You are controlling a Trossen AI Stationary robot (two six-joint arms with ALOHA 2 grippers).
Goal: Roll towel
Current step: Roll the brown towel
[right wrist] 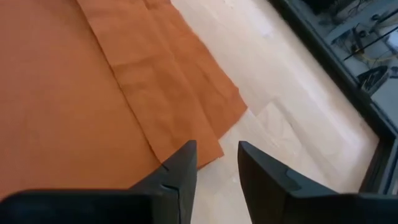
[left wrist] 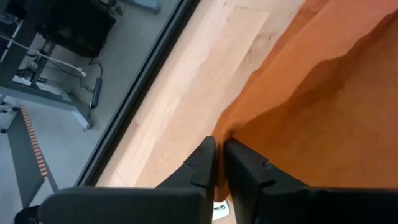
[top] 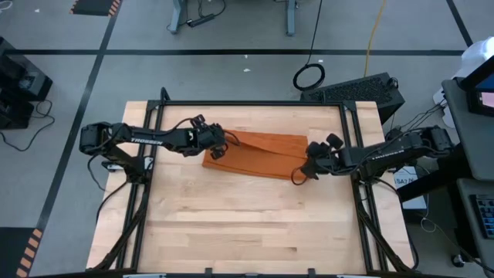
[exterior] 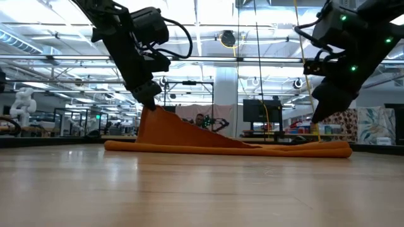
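Left fingers (left wrist: 219, 163) pinch towel (left wrist: 323, 106); low view shows lift.

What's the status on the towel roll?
Left end effector shut on towel edge, that end lifted off table. Right end effector open just above the other end, holding nothing. Towel folded flat, not rolled yet. Nothing in the way.

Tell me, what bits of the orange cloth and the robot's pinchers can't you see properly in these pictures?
- The rust-orange soft cloth towel: in the high view, its two ends lie hidden beneath the arms.
- Its white tag: barely peeks out under the left gripper in the left wrist view.
- Right gripper: in the low view its tips blur into a dark shape.
- Whether the towel's lifted corner is truly pinched: the fingers hide it.
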